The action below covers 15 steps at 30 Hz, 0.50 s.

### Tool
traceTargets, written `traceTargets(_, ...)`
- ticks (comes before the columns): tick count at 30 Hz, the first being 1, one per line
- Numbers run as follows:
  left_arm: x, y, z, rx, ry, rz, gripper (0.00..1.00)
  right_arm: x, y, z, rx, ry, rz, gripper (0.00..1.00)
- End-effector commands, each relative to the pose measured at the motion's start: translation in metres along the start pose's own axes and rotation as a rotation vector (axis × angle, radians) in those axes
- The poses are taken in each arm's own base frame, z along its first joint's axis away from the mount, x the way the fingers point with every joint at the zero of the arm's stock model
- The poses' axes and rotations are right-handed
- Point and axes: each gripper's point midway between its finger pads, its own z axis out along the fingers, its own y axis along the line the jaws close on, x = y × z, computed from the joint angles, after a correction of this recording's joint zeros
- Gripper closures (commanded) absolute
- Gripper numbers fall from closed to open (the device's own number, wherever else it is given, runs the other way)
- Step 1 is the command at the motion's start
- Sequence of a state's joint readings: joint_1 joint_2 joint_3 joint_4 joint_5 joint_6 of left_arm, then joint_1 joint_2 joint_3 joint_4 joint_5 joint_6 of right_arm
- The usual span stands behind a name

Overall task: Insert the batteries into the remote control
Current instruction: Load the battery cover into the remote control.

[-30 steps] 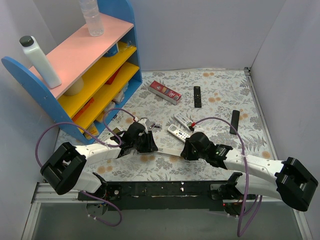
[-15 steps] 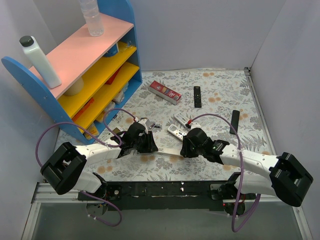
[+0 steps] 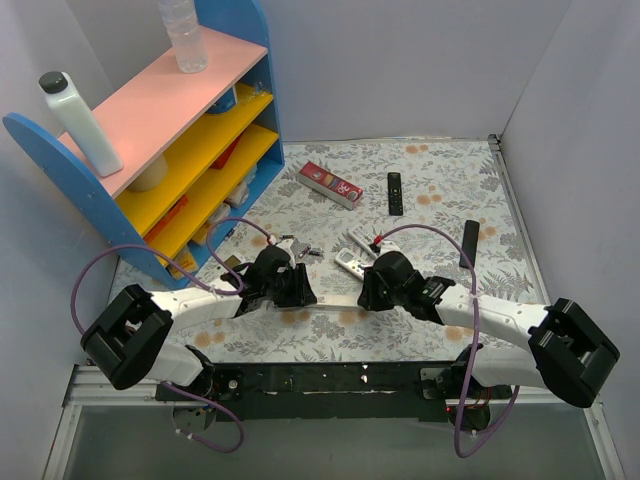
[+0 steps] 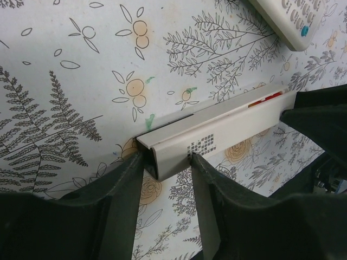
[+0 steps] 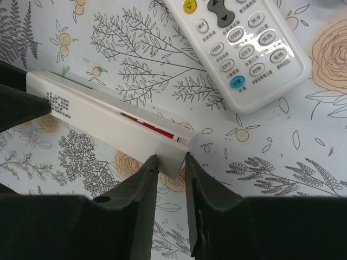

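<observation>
White walls are enclosing a floral-printed bench (image 3: 450, 170), with a blue shelf unit (image 3: 60, 170) standing at the far left. The remote control (image 3: 337, 302) is sitting at the near centre, spanned between the two arms. The left tool (image 4: 167, 160) is clenching its left end and the right tool (image 5: 170, 158) is pinching its right end, each with a finger pressing on either side of the bar. The remote is showing as a slim, plain silver-white bar with a small block of printed text on one face and a long open channel running along it. One of the batteries (image 5: 147, 126), red-wrapped, is lying inside that channel, so loading appears to be under way, with at least one cell seated. Whether another cell is sitting deeper in the channel cannot be told, and no cover is showing. A wider white remote (image 5: 244, 49) with a button pad is lying just beyond, apart from the bar. Judging from this, the remaining work is probably fitting any remaining cell and closing the compartment.
</observation>
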<state>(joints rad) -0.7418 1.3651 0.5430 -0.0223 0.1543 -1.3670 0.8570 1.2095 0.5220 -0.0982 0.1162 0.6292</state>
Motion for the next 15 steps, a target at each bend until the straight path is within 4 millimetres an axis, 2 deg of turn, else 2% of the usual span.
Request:
traceTargets(1,0.0063,0.0037,-0.0045,-0.002,0.002,0.011,0.57,0.0207,-0.0098,0.0048,0.024,0.093,-0.041,0.68)
traceTargets(5,0.0061,0.0046,-0.005,-0.002,-0.008,0.006,0.52,0.026,-0.0147,0.0062,0.03,0.129,-0.03,0.69)
traceTargets(9,0.0049,0.0047,-0.0054,0.0,-0.021,-0.004,0.53,0.0297,-0.0174,0.0072,0.035,0.16,-0.037,0.7)
traceTargets(11,0.0048,0.005,-0.0057,-0.001,-0.024,-0.009,0.54,0.0286,-0.0152,0.0068,0.028,0.163,-0.039,0.69)
traceTargets(15,0.0073,0.0052,-0.0051,0.001,-0.013,-0.01,0.62,0.0286,-0.018,0.0085,0.049,0.177,-0.054,0.69)
